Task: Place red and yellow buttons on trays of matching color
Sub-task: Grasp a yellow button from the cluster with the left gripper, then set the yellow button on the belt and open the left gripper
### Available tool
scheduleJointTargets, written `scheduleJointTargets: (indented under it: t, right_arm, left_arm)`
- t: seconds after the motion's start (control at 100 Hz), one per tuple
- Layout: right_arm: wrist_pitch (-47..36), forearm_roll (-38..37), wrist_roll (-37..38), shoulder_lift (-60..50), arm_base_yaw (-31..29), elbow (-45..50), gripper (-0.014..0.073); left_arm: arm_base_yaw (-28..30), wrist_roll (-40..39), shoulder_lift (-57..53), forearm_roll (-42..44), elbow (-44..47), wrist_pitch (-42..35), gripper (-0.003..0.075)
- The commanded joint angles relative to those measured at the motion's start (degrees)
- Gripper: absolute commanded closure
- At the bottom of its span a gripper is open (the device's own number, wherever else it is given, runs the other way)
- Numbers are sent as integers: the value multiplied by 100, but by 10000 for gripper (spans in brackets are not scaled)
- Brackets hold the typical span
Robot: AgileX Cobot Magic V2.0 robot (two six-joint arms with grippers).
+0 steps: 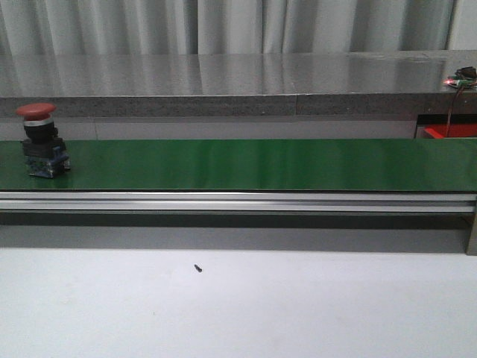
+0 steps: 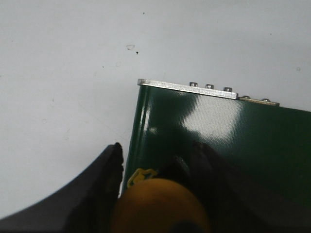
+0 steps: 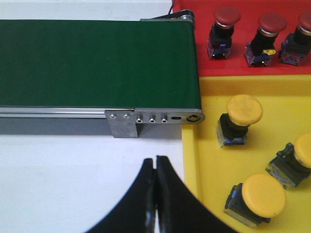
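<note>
Showing no legible writing anywhere

Only the fingers show of the robot's body. The left gripper (image 2: 155,167) has two matte black fingers (image 2: 99,187), broad and curving, with a ribbed inner edge. The right gripper (image 3: 155,167) has fingers (image 3: 170,199) of the same smooth black, tapering to narrow tips, without markings.
</note>
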Motion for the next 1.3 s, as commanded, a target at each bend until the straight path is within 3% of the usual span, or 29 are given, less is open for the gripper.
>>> scheduleJointTargets:
  t: [0.0,0.19,0.39,0.56,1.06,1.18,1.29]
  right_arm:
    - [-377,-4,7,-17,-9,-144,661]
    - [-377,-4,7,-17,-9,-144,661]
    - [-377,-4,7,-17,-9,-144,661]
    - [-377,-4,7,-17,-9,-144,661]
    - [-377,-4,7,-17,-9,-144,661]
    - [-349,8,7,-270,-187,-137,661]
    - [-344,8,7,-593,-433,-137,661]
  left_arm:
    - [-46,40,-314,-62,-157,-152,456]
    - [-46,133,-314,-73,-157,-118,438]
    - [-46,137,-314,-169,-157,-127,274]
    - [-46,137,-314,-198,-157,-127,216]
    - [-46,204,-1038,-922,-168,-175,229]
    - [-46,354,-1290,-1254,-144,-67,298]
    - [-74,433,-1573,-1520,59,-57,422]
